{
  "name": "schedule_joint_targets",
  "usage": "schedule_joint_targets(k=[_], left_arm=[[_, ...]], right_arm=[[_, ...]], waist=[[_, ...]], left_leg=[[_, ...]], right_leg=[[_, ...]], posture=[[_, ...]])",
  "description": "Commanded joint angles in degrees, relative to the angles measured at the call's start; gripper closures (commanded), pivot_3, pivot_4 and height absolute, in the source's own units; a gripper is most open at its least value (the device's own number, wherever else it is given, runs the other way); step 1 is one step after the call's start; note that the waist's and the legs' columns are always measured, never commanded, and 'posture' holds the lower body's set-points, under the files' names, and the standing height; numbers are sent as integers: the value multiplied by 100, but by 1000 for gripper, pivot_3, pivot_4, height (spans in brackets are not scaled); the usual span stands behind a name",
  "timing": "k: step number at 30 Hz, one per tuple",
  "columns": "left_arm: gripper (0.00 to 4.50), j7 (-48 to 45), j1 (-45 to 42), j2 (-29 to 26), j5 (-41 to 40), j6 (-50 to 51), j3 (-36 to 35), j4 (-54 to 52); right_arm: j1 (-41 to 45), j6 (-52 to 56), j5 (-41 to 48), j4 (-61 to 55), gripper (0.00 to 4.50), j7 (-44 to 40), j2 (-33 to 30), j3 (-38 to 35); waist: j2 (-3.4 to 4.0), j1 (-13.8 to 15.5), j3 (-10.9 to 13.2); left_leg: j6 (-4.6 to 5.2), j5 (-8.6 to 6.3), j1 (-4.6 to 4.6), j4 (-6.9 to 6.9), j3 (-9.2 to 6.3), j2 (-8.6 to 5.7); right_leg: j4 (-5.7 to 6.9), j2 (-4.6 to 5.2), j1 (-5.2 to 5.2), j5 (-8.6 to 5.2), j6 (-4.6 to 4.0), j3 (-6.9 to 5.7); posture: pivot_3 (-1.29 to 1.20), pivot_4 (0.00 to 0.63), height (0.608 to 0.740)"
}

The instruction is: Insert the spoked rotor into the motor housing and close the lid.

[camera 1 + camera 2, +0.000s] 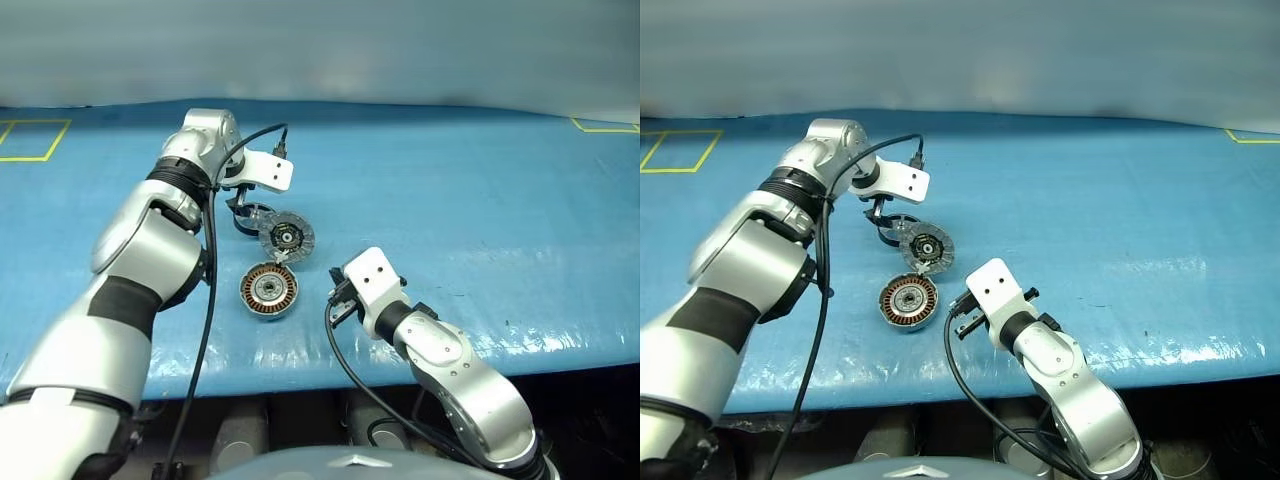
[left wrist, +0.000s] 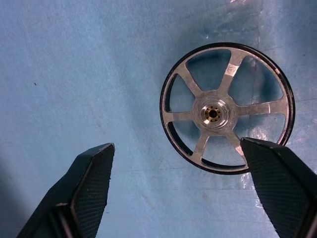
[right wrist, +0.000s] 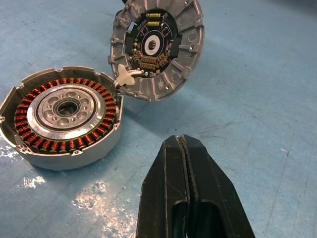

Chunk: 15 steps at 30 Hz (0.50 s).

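The left pincer [image 2: 176, 191] hangs released over the blue bench [image 1: 480, 210], its two black fingers [image 2: 91, 181] spread wide either side of the spoked rotor [image 2: 227, 108], which lies flat on the bench with one finger at its rim. The right pincer [image 3: 185, 163] is clenched on nothing, pointing toward the motor housing [image 3: 64, 116]. The lid [image 3: 157, 47] leans tilted against the housing's edge, between housing and rotor.
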<state>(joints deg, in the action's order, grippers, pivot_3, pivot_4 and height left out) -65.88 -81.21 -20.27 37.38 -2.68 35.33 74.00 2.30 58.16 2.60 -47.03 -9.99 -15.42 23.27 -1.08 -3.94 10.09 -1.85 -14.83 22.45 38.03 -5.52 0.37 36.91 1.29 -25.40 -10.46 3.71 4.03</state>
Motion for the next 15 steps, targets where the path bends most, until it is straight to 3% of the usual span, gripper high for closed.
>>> schedule_joint_targets(k=[1, 15], left_arm=[[567, 192, -191, 6, 78, 145, -1, -1], [567, -11, -305, 283, -197, 1516, -296, 47]], right_arm=[[54, -23, 0, -188, 4500, 31, 35, 46], [222, -103, 15, -4, 4500, -25, 51, 97]], waist=[[0, -2, 0], [0, -12, 0]], left_leg=[[0, 0, 0, 0, 0, 0], [0, 0, 0, 6, -2, -2]], right_leg=[[0, 0, 0, 0, 0, 0], [4, 0, 1, 2, 2, 0]], posture=[[0, 150, 740], [0, 150, 740]])
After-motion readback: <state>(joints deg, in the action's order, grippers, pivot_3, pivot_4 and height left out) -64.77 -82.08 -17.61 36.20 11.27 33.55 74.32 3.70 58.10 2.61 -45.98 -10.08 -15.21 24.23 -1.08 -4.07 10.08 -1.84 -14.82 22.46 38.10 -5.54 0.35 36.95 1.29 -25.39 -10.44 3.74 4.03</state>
